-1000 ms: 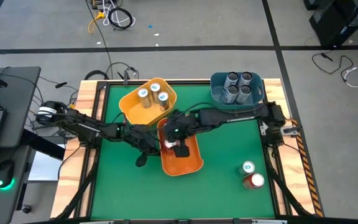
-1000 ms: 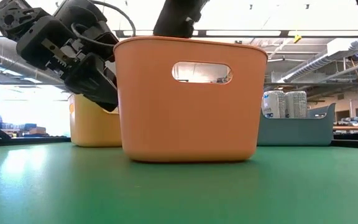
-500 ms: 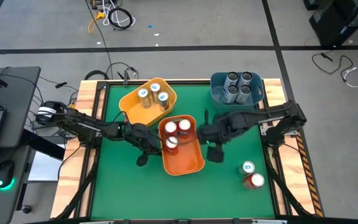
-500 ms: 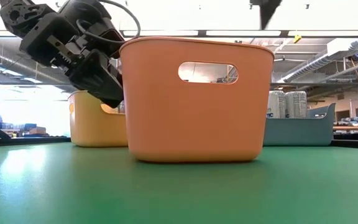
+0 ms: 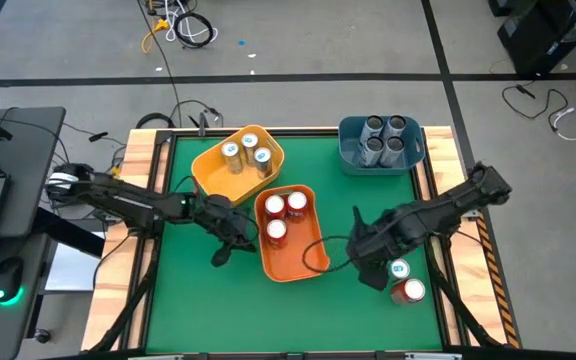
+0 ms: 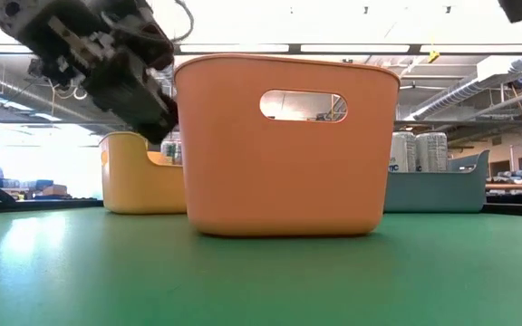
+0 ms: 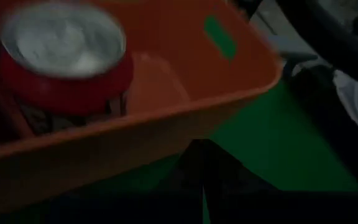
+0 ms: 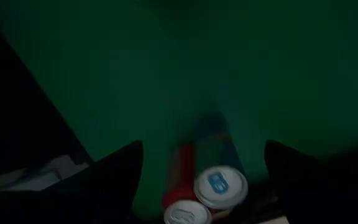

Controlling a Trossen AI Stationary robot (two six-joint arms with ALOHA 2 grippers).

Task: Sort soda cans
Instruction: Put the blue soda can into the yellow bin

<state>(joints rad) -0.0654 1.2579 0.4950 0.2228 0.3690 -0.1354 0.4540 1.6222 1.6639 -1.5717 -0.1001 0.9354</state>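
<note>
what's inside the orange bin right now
Three red soda cans stand upright at the far end of the orange bin; the near end looks bare. Anything beneath the cans is hidden.

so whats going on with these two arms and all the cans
The robot is sorting soda cans into bins. Three red cans stand in the orange bin, three in the yellow bin, four grey ones in the blue bin. The right gripper, open and empty, is near the last two loose cans at the table's right front corner. The left gripper is shut, beside the orange bin's left wall.
</note>
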